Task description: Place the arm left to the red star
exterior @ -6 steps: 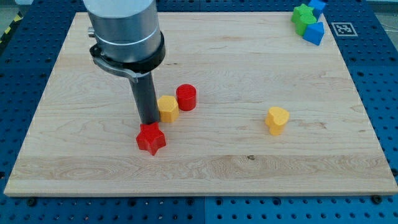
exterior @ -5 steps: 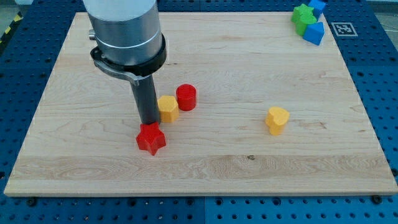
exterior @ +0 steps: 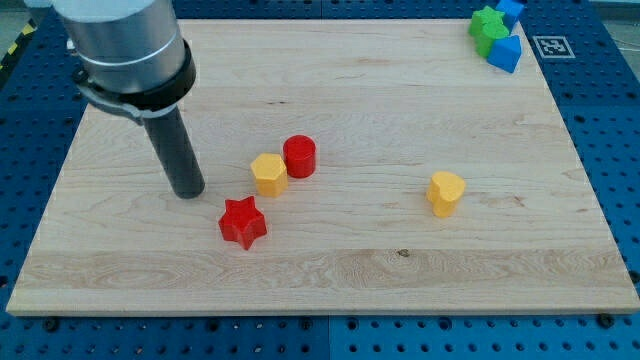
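red star [exterior: 243, 222] sits nearest the view's bottom, left of table centre, flat on the wooden table [exterior: 330, 270]; nothing touching it

my tip [exterior: 188, 193] is on the table up and to the view's left of the red star; near it but clearly apart, bare wood between them; rod runs up and left from the tip into the grey arm body [exterior: 125, 45] at the view's top left

no fingers on this rig, just the rod, so no open or closed state to give

yellow block [exterior: 268, 173], roughly hexagonal, sits just above and right of the red star, small gap between them; red cylinder [exterior: 299, 156] is right behind the yellow block, touching it or nearly so, can't tell which; the tip is left of this pair, well clear of both

second yellow block [exterior: 446, 192], heart-ish shape, alone on the view's right half, well apart from the rest

far top right corner of the table: two green blocks [exterior: 488, 26] and two blue blocks bunched together; nearer blue block [exterior: 505, 53] looks wedge-like, farther blue block [exterior: 512, 11] is partly behind the green ones, shape unclear; white fiducial tag [exterior: 548, 45] just right of that cluster

table rests on a blue perforated base [exterior: 620, 120], visible on all sides
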